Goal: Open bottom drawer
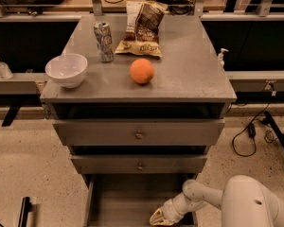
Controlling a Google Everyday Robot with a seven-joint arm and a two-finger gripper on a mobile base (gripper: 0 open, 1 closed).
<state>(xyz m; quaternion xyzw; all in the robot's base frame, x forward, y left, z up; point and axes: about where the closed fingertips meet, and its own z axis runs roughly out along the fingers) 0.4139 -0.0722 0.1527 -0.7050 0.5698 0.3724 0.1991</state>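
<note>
The grey cabinet (137,91) has three drawers. The bottom drawer (125,197) is pulled out toward the camera, so its bare grey floor and left side wall show. Its front and knob lie below the picture's lower edge. My gripper (161,216) sits low over the drawer's front right part, at the very bottom of the view. The white arm (203,197) reaches to it from the right. The top drawer front (139,134) and the middle drawer front (140,165) above each carry a small round knob.
On the cabinet top stand a white bowl (66,70), a drink can (103,41), a chip bag (142,28) and an orange (142,71). Cables (248,136) trail on the floor at the right. A black object (24,211) lies on the floor at the lower left.
</note>
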